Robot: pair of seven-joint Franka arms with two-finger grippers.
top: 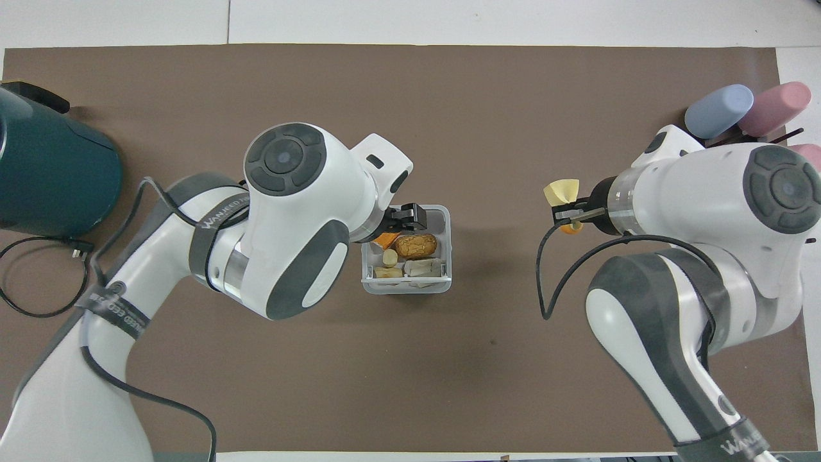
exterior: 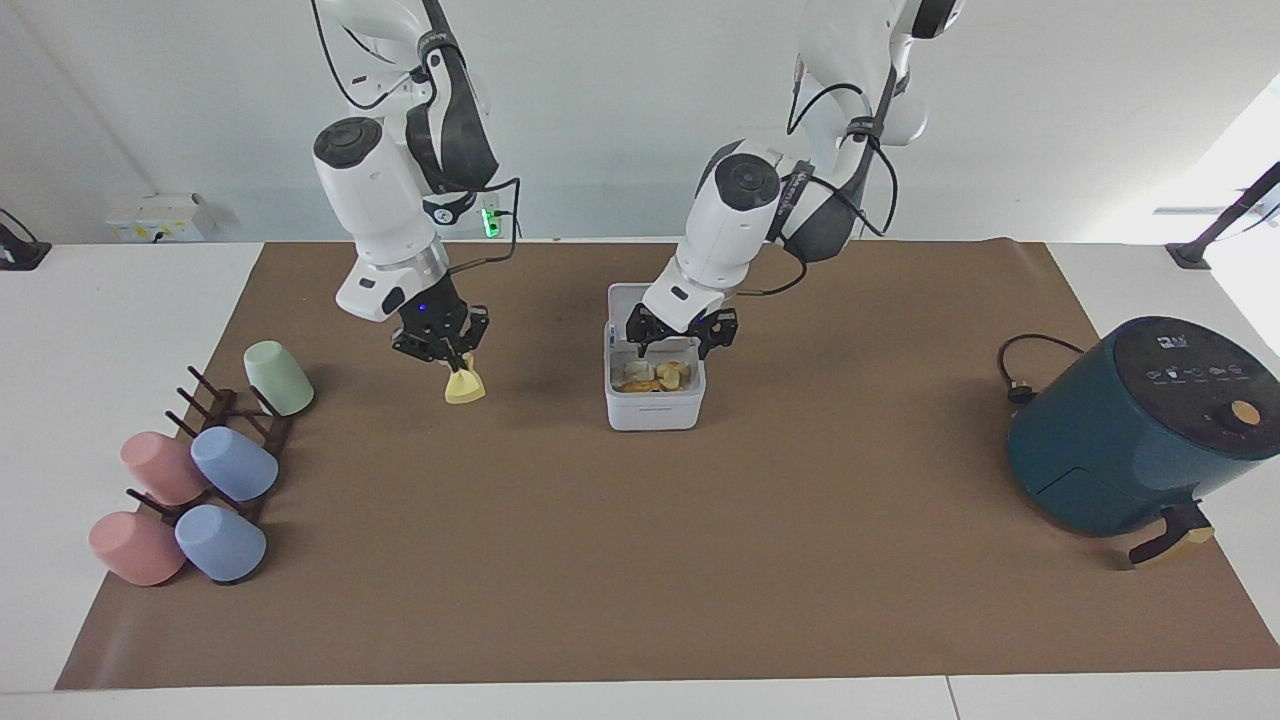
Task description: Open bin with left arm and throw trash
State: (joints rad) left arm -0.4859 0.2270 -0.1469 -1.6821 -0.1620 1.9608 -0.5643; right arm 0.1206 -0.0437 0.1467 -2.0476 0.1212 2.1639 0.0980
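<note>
The white bin (exterior: 655, 411) stands mid-mat with its lid (exterior: 626, 300) upright on the side nearer to the robots. It holds several scraps, among them a small yellow lump (top: 389, 258). It also shows in the overhead view (top: 447, 256). My left gripper (exterior: 679, 338) is open and empty just over the bin's mouth; in the overhead view (top: 408, 218) it covers the bin's rim. My right gripper (exterior: 452, 362) is shut on the pale yellow block (exterior: 465, 387) and holds it in the air over the mat, toward the right arm's end from the bin. The block (top: 560, 191) and the gripper (top: 568, 216) also show from above.
A dark teal air fryer (exterior: 1140, 425) with its cable (exterior: 1018, 378) stands at the left arm's end. A rack with several pastel cups (exterior: 200, 470) lies at the right arm's end. A brown mat (exterior: 700, 560) covers the table.
</note>
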